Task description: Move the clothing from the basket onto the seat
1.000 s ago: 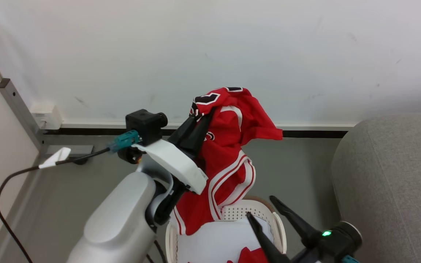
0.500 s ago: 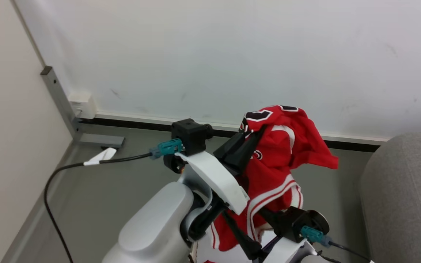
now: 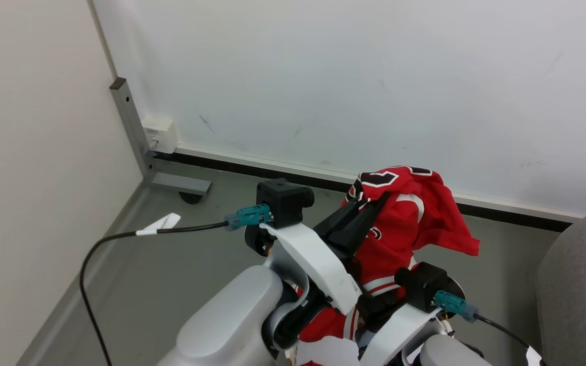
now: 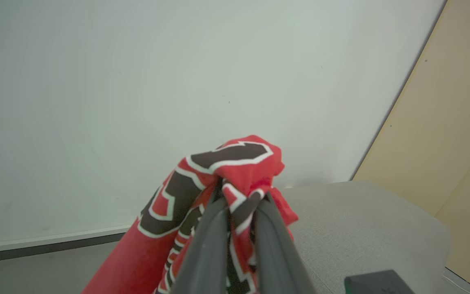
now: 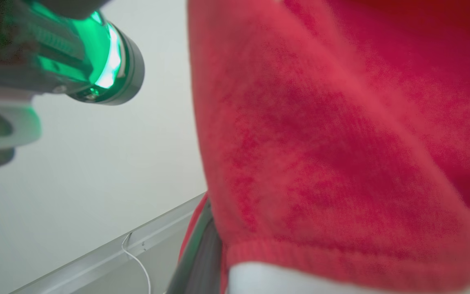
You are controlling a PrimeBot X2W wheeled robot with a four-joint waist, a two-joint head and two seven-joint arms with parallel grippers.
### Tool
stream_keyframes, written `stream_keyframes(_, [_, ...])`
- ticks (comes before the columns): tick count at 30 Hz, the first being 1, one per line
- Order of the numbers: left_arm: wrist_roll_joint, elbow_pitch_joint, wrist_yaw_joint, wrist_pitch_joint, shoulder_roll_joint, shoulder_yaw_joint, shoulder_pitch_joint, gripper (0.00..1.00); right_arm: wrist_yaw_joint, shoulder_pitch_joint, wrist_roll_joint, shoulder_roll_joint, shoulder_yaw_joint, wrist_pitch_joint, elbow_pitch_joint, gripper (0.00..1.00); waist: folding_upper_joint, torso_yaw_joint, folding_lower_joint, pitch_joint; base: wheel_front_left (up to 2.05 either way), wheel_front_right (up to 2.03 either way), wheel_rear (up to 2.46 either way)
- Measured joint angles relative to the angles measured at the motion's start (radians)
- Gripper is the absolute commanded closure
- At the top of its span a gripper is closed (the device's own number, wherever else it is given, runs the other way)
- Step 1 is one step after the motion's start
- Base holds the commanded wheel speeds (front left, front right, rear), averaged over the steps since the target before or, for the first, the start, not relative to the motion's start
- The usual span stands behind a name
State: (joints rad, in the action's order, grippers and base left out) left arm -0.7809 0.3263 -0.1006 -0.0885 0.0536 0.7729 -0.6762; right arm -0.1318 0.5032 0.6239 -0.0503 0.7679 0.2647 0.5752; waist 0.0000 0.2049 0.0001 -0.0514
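L gripper (image 3: 367, 206) mid-frame, dark fingers pinching red jersey w/ black-white lettering (image 3: 415, 218), cloth hanging. R gripper (image 3: 377, 307) lower centre, fingers under cloth, closing. Grey woven-fabric sofa (image 3: 578, 290) right edge.

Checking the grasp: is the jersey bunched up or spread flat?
Bunched up: the jersey hangs crumpled from the shut left gripper, folds draped over its fingers.

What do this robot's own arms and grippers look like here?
Left arm: rounded silver-grey forearm, white wrist shell, black box camera, teal connector, black cable with a white tag. Right arm has the same white shell, camera and teal connector. Left gripper: two long dark-grey fingers.
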Motion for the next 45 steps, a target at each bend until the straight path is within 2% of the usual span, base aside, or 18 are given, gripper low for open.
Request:
stream_keyframes(9, [-0.004, 0.036, 0.005, -0.012, 0.02, -0.009, 0.016, 1.0, 0.0, -0.079, -0.075, 0.0, -0.108, 0.0, -0.093, 1.0, 0.0, -0.02, 0.0, -0.005, 0.0, 0.0, 0.0])
stream_keyframes(10, [-0.007, 0.038, 0.005, -0.015, 0.022, -0.01, 0.021, 0.94, 0.0, -0.088, -0.082, 0.0, -0.122, 0.0, -0.104, 1.0, 0.0, -0.025, 0.0, -0.005, 0.0, 0.0, 0.0])
stream_keyframes(11, [-0.01, 0.039, 0.005, -0.017, 0.023, -0.01, 0.026, 0.54, 0.0, -0.098, -0.091, -0.001, -0.135, 0.0, -0.116, 1.0, 0.0, -0.03, 0.0, -0.005, 0.0, 0.0, 0.0])
stream_keyframes(12, [-0.014, 0.041, 0.005, -0.018, 0.025, -0.01, 0.031, 0.0, 0.0, -0.105, -0.1, -0.004, -0.142, 0.0, -0.125, 1.0, 0.0, -0.036, 0.0, -0.005, 0.0, 0.0, 0.0])
stream_keyframes(22, [-0.025, 0.03, 0.004, -0.05, 0.066, -0.006, 0.085, 0.0, 0.0, -0.181, -0.168, -0.056, -0.26, 0.0, -0.215, 1.0, 0.0, -0.115, 0.0, 0.002, 0.0, 0.0, 0.0])
stream_keyframes(28, [-0.016, -0.015, -0.011, -0.123, 0.097, 0.005, 0.117, 0.0, 0.0, -0.224, -0.216, -0.103, -0.37, 0.0, -0.283, 1.0, 0.0, -0.178, 0.0, 0.009, 0.0, 0.0, 0.0])
stream_keyframes(39, [0.08, -0.078, -0.022, -0.173, 0.148, -0.013, 0.197, 0.0, 0.0, -0.286, -0.262, -0.183, -0.431, 0.0, -0.39, 1.0, 0.0001, -0.346, 0.0, 0.017, 0.0, 0.0, 0.0])
stream_keyframes(45, [0.145, -0.095, -0.024, -0.176, 0.138, -0.057, 0.244, 0.0, 0.0, -0.321, -0.272, -0.197, -0.462, 0.0, -0.439, 1.0, 0.0001, -0.446, -0.0001, 0.026, 0.0, 0.0, 0.0])
